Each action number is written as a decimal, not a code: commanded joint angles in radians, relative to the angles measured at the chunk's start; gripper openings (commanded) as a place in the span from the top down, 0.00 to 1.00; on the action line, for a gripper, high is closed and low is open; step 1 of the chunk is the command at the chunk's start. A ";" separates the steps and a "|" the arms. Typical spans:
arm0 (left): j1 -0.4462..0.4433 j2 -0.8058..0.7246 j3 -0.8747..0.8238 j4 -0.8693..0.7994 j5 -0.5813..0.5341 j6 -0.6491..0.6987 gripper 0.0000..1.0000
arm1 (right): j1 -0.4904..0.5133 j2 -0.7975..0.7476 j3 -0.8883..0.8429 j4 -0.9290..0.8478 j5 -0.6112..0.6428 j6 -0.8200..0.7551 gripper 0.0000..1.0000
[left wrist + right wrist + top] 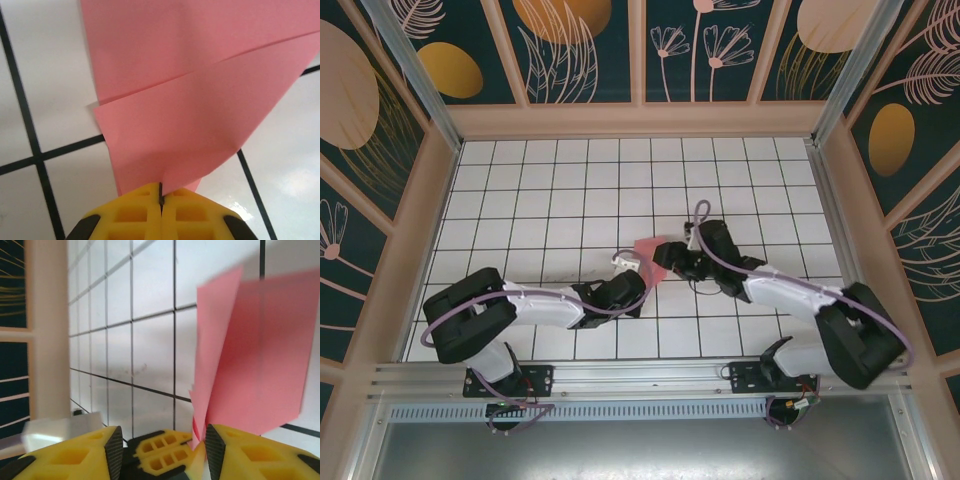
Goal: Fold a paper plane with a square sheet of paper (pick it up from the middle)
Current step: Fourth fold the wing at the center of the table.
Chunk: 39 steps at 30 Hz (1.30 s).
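Observation:
The folded pink-red sheet of paper (656,249) is lying on the white grid floor between the two arms. In the left wrist view its creased layers (190,100) fan upward from my left gripper (161,194), whose yellow jaws are shut on the bottom corner. My left gripper (638,272) reaches the paper from below-left. My right gripper (678,262) is just right of it. In the right wrist view the right gripper (164,442) is open, the paper (250,365) is by its right finger (215,450), and the left gripper's yellow fingertips (165,457) show between its jaws.
The white tiled floor (570,190) stretches out behind the paper. Patterned walls (640,60) with a pale ledge enclose it on three sides. A metal rail (640,375) with both arm bases runs along the near edge.

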 commanded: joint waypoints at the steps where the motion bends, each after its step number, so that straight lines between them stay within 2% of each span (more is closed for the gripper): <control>1: 0.010 -0.038 -0.034 0.095 0.097 0.031 0.96 | -0.043 -0.103 -0.043 -0.047 0.038 -0.051 0.50; 4: 0.041 -0.040 -0.062 0.152 0.194 0.040 0.96 | -0.057 -0.159 -0.080 -0.029 0.084 -0.083 0.52; 8: 0.089 -0.051 -0.116 0.239 0.296 0.015 0.97 | -0.057 -0.191 -0.122 0.021 0.065 -0.126 0.60; 11: 0.123 -0.058 -0.160 0.299 0.363 -0.012 0.97 | -0.057 -0.142 -0.109 0.055 -0.057 -0.158 0.67; 14: 0.138 -0.065 -0.169 0.306 0.384 -0.015 0.96 | -0.034 -0.048 -0.076 0.072 -0.138 -0.179 0.80; 15: 0.139 -0.065 -0.165 0.296 0.384 -0.010 0.96 | -0.022 -0.023 -0.068 0.075 -0.146 -0.184 0.80; 16: 0.139 -0.062 -0.157 0.282 0.379 -0.005 0.96 | -0.013 -0.011 -0.063 0.084 -0.151 -0.182 0.75; 18: 0.139 -0.061 -0.144 0.259 0.376 0.008 0.96 | -0.004 -0.003 -0.050 0.071 -0.118 -0.132 0.56; 19: 0.140 -0.060 -0.143 0.257 0.374 0.008 0.96 | -0.004 0.002 -0.041 0.051 -0.097 -0.100 0.51; 23: 0.139 -0.053 -0.140 0.260 0.373 0.008 0.95 | 0.029 0.046 -0.010 0.038 -0.057 -0.037 0.40; 26: 0.139 -0.051 -0.132 0.246 0.369 0.014 0.94 | 0.038 0.122 0.045 0.003 -0.040 -0.022 0.40; 29: 0.139 -0.048 -0.115 0.211 0.357 0.034 0.94 | 0.053 0.206 0.132 -0.089 0.003 -0.011 0.44; 39: 0.139 -0.039 -0.074 0.136 0.329 0.064 0.93 | 0.113 0.324 0.294 -0.339 0.210 -0.025 0.66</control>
